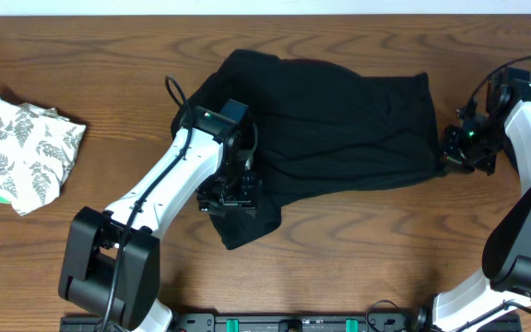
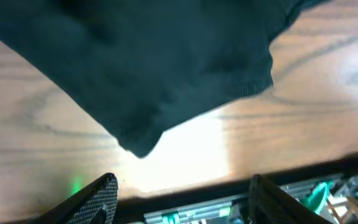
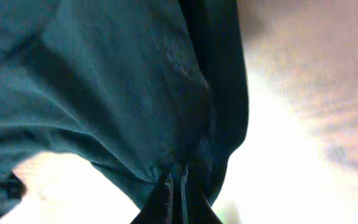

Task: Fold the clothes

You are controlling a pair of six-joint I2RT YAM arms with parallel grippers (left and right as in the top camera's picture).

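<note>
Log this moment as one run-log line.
task: fold clothes | left gripper: open at black garment, near corner | right gripper: shut on garment's right edge | fern-print cloth: apart, far left

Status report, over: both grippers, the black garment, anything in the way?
Left gripper open, over black garment at its front corner. Right gripper shut on its right edge. Fern-print cloth far left, not in the way.

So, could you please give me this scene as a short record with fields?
surface: wooden table
main item: black garment, loosely spread mid-table
other item: fern-print cloth, crumpled, at the left
left claw: open, over the garment's near corner, holding nothing
right claw: shut on the garment's right edge
</note>
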